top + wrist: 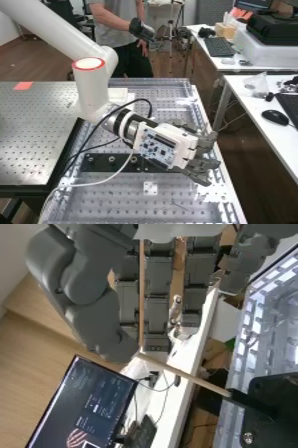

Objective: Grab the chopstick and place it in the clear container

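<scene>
In the wrist view, your hand's fingers [159,299] are straight and apart, with the chopstick [181,372] running from the black plate [271,416] up to the thumb's tip [118,346]; whether they touch, you can't tell. Bring the thumb and fingers together evenly around the shaft, so neither side tips it, then lift along its own line (a sideways pull could bind it at the plate). Seat it further into the grasp if you can; a hold at the very end would probably let it swing. In the high view, you get what the close view can't give you: the arm [91,90] coming in from the left, the hand low over the tabletop [120,202], and the loose cables [98,184] beside it, worth minding as you lift.
</scene>
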Robot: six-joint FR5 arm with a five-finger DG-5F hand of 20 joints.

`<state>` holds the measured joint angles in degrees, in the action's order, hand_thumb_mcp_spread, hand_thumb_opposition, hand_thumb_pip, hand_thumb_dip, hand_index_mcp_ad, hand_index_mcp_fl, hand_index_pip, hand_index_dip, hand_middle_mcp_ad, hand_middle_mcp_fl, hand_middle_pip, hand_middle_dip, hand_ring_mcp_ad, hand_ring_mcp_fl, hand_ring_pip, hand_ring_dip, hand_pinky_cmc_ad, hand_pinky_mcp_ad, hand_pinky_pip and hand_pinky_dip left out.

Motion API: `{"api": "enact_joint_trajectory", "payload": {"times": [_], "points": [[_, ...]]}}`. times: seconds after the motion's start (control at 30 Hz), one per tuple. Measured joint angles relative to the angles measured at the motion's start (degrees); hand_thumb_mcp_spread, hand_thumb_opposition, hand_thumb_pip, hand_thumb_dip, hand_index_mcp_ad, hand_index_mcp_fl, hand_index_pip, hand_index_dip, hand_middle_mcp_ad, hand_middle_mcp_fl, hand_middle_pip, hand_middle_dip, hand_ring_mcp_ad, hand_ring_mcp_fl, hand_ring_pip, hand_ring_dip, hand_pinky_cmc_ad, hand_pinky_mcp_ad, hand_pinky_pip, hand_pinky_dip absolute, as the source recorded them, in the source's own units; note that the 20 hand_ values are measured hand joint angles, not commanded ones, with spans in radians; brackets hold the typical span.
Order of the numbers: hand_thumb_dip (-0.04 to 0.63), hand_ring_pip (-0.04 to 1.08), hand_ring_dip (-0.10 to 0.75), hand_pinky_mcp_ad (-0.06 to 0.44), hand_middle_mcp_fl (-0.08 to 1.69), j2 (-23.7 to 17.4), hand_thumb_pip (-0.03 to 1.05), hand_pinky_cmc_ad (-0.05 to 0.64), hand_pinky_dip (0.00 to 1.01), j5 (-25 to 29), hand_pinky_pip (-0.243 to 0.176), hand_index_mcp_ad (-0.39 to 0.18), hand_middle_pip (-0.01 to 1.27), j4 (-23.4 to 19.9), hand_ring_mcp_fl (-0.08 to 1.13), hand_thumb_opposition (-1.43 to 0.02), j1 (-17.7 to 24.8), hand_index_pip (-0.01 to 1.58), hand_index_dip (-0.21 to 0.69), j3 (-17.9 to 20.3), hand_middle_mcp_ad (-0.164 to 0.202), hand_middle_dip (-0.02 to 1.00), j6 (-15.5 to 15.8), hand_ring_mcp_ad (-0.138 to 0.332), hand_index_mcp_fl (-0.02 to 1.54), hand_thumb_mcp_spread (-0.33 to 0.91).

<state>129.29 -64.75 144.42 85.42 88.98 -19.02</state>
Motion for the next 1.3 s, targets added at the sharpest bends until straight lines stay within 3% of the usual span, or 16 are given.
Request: {"api": "enact_joint_trajectory", "payload": {"times": [0.9, 1.3], "points": [[0.344, 0.09, 0.499, 0.258, 0.80, 0.7, 0.72, 0.262, 0.18, -0.3, -0.028, -0.077, 0.50, 0.9, 0.48, -0.90, -0.2, 1.03, 0.047, -1.4, -0.010, 0.69, 0.1, 0.101, 0.54, 0.48], [0.340, 0.09, 0.499, 0.258, 0.73, 0.8, 0.72, 0.260, 0.18, -0.6, -0.028, -0.077, 0.50, 1.8, 0.45, -0.87, -0.1, 1.01, 0.047, -1.1, -0.010, 0.69, -0.1, 0.099, 0.40, 0.47]]}}
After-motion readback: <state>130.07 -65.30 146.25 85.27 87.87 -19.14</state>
